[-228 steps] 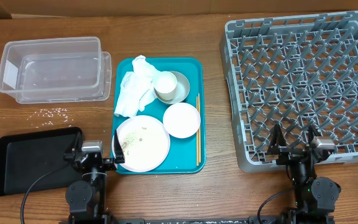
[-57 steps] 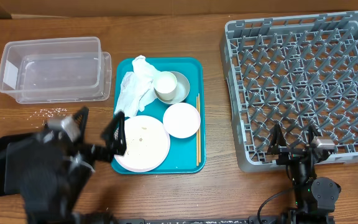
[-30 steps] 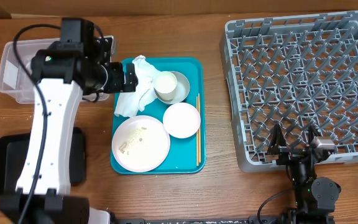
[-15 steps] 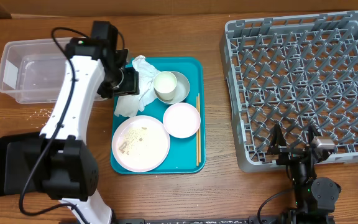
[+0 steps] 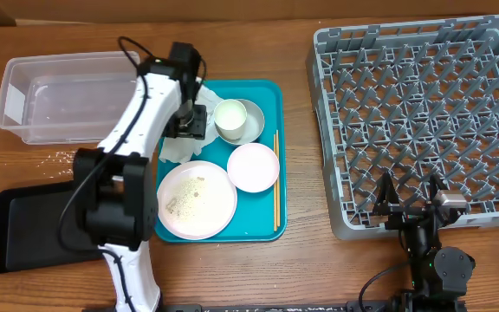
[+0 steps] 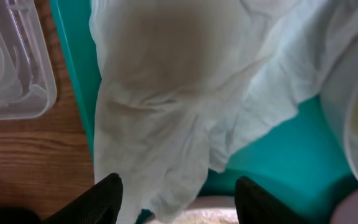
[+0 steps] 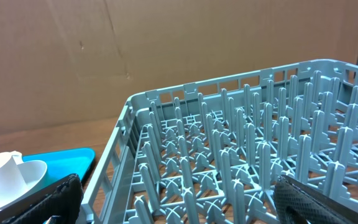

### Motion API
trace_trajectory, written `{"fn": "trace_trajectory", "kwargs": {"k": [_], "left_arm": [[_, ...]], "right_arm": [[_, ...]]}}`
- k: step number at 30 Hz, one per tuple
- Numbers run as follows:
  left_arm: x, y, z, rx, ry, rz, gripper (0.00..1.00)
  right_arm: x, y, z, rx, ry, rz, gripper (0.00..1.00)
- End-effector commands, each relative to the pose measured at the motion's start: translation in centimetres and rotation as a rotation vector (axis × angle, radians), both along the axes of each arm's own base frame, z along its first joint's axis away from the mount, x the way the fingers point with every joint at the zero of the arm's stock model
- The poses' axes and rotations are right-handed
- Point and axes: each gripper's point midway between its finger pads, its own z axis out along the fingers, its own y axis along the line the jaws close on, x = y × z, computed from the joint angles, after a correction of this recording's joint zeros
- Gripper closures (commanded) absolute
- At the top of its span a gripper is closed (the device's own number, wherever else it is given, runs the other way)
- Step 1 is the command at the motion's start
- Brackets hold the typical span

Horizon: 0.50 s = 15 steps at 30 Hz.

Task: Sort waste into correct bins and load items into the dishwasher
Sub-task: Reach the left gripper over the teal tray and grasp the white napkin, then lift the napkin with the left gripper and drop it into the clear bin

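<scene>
Since 0.5 s ago the L arm (image 5: 141, 108) has swung further over the teal tray (image 5: 267, 91), so the left jaws now sit right above the napkin (image 5: 173, 146). The R arm hasn't budged.

Well off to the left jaws' left lies the clear tub (image 5: 68, 95). Back toward the arm's base is the black tray (image 5: 24, 221), w/ rice grains (image 5: 72, 156) loose on the worktop (image 5: 232, 35) btwn the two.

Left jaws are open and hold nothing. The wrist view shows both fingertips (image 6: 107, 198) spread wide, w/ the napkin's lower end reaching into the gap.

Key relation: the napkin lies straight ahead of and under the left jaws. Its long axis runs away from them, approx square to the closing line, so a pinch would probably take it across the narrow width. No red scrap is visible from here.

Just right of the left jaws is the cup (image 5: 230, 117), sitting in the grey-green bowl (image 5: 254, 124); the napkin's edge looks to lap against that bowl. Nearer the base is the plate (image 5: 197, 199) w/ crumbs. Right of it come the white bowl (image 5: 253, 166) and the chopsticks (image 5: 275, 182), laid along the tray's right side.

The dish rack (image 5: 423, 113) is empty. Right jaws are open and empty, parked at its near rim. They're well apart from the napkin, so the L arm is far nearer.
</scene>
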Motion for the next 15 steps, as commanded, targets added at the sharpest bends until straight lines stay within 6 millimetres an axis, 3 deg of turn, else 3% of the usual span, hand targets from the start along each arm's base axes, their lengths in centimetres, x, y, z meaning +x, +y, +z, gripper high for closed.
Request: {"fn": "trace_trajectory", "kwargs": {"k": [1, 8, 15], "left_arm": [[1.2, 1.8, -0.8, 0.174, -0.034, 0.041, 0.4], [1.2, 1.9, -2.8, 0.19, -0.007, 0.07, 0.42], [0.9, 1.0, -3.2, 0.133, 0.009, 0.071, 0.64]], "right_arm": [[0.0, -0.1, -0.2, -0.001, -0.003, -0.002, 0.0], [0.0, -0.1, -0.2, -0.001, -0.003, -0.002, 0.0], [0.0, -0.1, -0.2, -0.001, -0.003, -0.002, 0.0]]}}
